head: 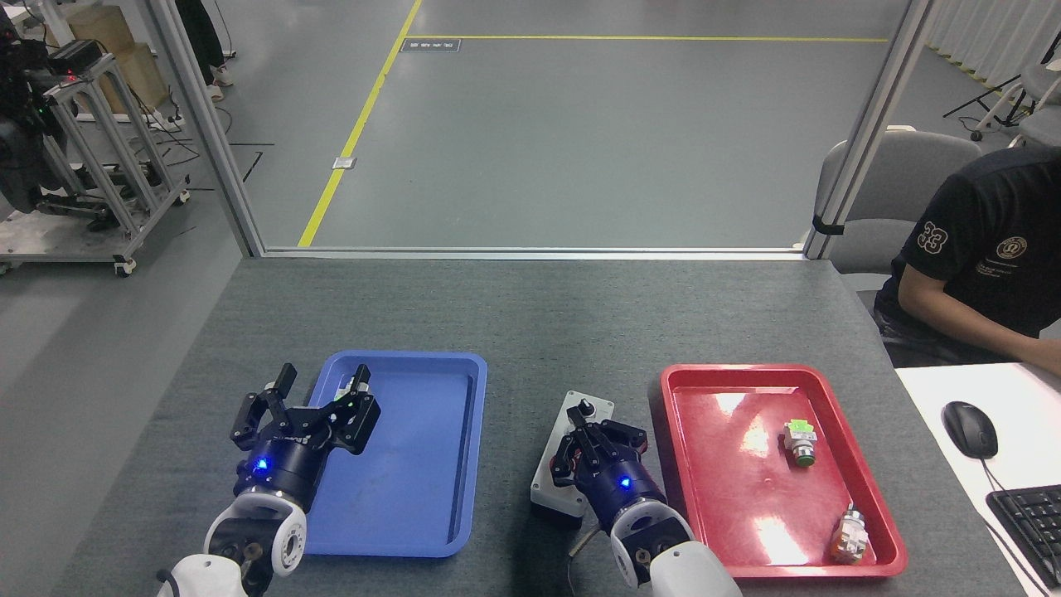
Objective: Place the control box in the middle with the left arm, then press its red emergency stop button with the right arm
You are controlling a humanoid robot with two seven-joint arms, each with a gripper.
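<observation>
The elongated grey-faced control box (557, 464) already lies on the bare dark felt between the trays, the spread left gripper (319, 398) empty, while the right gripper (598, 439), fingers drawn together, covers its red emergency button.

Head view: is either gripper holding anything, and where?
Nothing held. Left gripper is open and empty over the blue tray's left edge; right gripper sits over the control box, no grasp visible.

A glossy grey floor (580, 141) crossed by yellow painted lines (356, 133) spreads behind slanted aluminium frame posts (207, 133).
</observation>
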